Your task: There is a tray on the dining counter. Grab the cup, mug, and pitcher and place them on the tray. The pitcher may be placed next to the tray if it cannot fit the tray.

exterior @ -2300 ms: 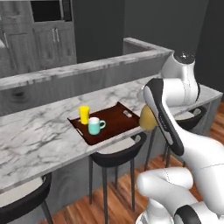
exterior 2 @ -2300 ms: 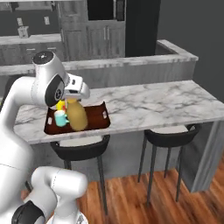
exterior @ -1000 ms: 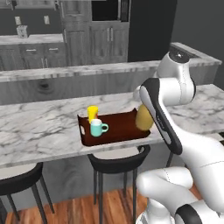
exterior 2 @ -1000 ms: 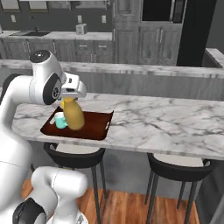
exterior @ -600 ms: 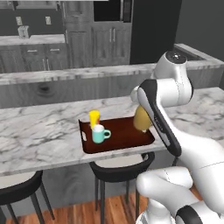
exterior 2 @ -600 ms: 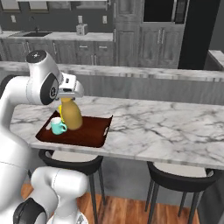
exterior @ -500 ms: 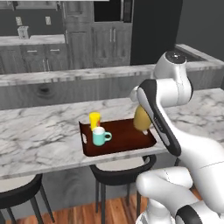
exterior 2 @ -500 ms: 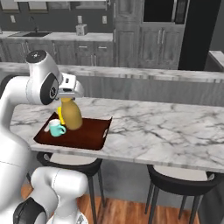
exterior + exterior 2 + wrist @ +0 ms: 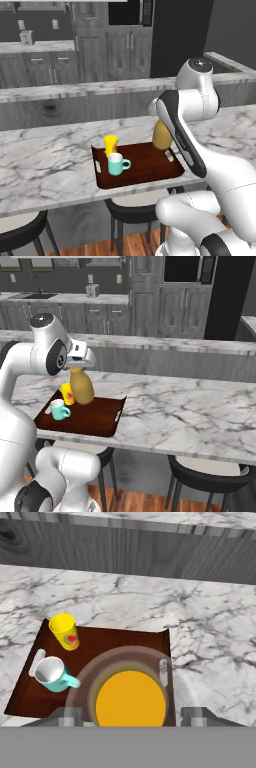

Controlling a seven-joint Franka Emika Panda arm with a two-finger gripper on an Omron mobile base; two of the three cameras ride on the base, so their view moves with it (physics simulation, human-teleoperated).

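The dark reddish tray [image 9: 147,167] [image 9: 97,417] [image 9: 122,643] lies on the marble dining counter [image 9: 47,155] [image 9: 175,406]. On its left half stand the yellow cup [image 9: 110,144] [image 9: 66,394] [image 9: 64,631] and, nearer me, the teal mug [image 9: 116,164] [image 9: 59,410] [image 9: 51,673]. My gripper [image 9: 78,369] [image 9: 130,717] is shut on the neck of the mustard pitcher [image 9: 161,136] [image 9: 82,388] [image 9: 130,699], which hangs upright over the tray's right half. In the hand view the pitcher's mouth sits between the fingertips [image 9: 67,716]. Whether its base touches the tray I cannot tell.
A raised grey ledge [image 9: 75,92] runs behind the counter. Bare marble stretches right of the tray [image 9: 190,401]. Dark stools [image 9: 132,212] [image 9: 210,473] stand beneath the front edge. Cabinets and a toaster [image 9: 91,290] are far back.
The whole picture has shifted with the base, bringing the tray lower in both base views. The pitcher stays in my grip and now hangs over the tray's right half.
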